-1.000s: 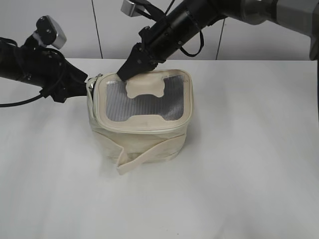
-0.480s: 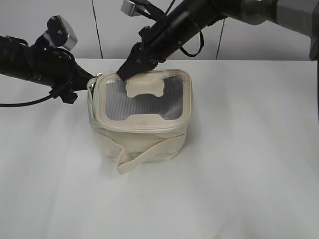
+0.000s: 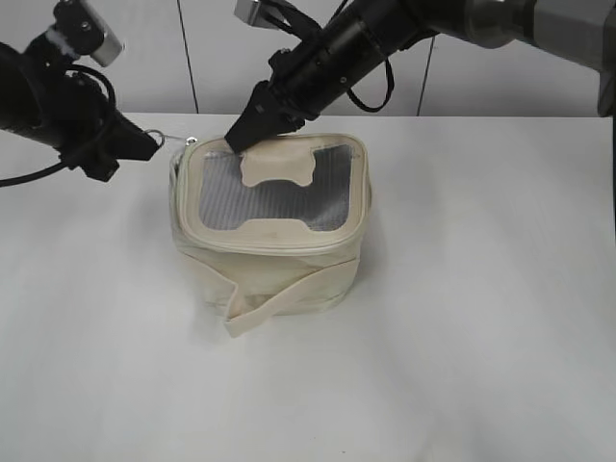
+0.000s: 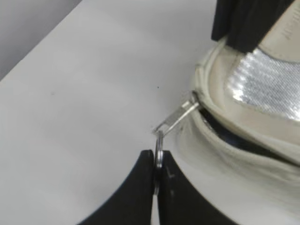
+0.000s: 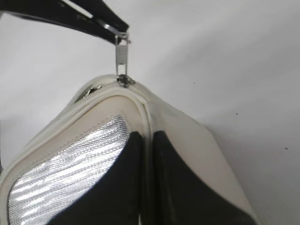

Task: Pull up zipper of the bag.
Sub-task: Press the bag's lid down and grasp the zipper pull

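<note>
The cream bag (image 3: 274, 265) stands mid-table, its lid with grey ribbed panels facing up. The thin zipper line (image 3: 279, 248) runs round the lid rim. My left gripper (image 3: 154, 142) is shut on a silver ring pull (image 4: 159, 149), and the pull tab (image 4: 180, 115) is stretched taut from the bag's far-left corner. In the left wrist view the rim (image 4: 220, 136) gapes a little below the slider. My right gripper (image 3: 237, 142) is shut on the lid's rim at the back left (image 5: 146, 138). The right wrist view shows the pull (image 5: 121, 58) held by the left fingers (image 5: 89, 18).
The bag's wide cream strap (image 3: 279, 300) hangs across its front and ends on the white table (image 3: 462, 337). A grey panelled wall (image 3: 192, 58) stands behind the table's far edge.
My left gripper has moved up and to the left, away from the bag's corner, and the ring pull and tab are now stretched out. The right gripper has stayed on the lid rim.
</note>
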{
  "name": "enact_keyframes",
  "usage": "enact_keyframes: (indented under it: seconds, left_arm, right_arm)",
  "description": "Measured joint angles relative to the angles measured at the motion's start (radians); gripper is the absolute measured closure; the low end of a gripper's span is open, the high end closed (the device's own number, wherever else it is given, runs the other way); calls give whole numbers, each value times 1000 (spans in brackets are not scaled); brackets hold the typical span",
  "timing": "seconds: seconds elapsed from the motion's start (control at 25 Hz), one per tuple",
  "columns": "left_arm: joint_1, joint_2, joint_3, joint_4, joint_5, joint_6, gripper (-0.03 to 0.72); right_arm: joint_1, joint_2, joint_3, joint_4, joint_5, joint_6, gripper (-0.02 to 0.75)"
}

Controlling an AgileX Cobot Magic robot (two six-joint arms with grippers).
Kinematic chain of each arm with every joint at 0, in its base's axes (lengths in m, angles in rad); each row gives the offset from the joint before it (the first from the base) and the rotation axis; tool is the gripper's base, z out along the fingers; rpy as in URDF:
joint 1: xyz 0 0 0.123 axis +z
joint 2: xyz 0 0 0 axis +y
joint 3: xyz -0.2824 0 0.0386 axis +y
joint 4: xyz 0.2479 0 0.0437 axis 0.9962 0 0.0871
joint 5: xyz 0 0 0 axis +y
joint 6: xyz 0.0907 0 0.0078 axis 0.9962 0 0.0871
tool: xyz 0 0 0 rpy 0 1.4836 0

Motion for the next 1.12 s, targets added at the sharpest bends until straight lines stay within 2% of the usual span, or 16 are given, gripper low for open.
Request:
enact_keyframes:
  seconds: [0.2, 0.56, 0.8, 0.96, 1.12]
  left_arm:
    - [0, -122, 149, 50, -16, -77, 697]
    - [-23, -367, 380, -3, 24, -147, 697]
    - [-137, -460, 498, 4, 38, -225, 697]
    - [-219, -469, 518, -9, 13, -239, 697]
    - [-328, -469, 520, -30, -60, -246, 695]
  right_arm:
    - [2, 0, 0, 2, -10, 52, 694]
    - [2, 0, 2, 26, -19, 110, 694]
    - [3, 0, 6, 33, -17, 145, 696]
    - [10, 0, 7, 34, -9, 175, 696]
    - [10, 0, 7, 30, -10, 217, 696]
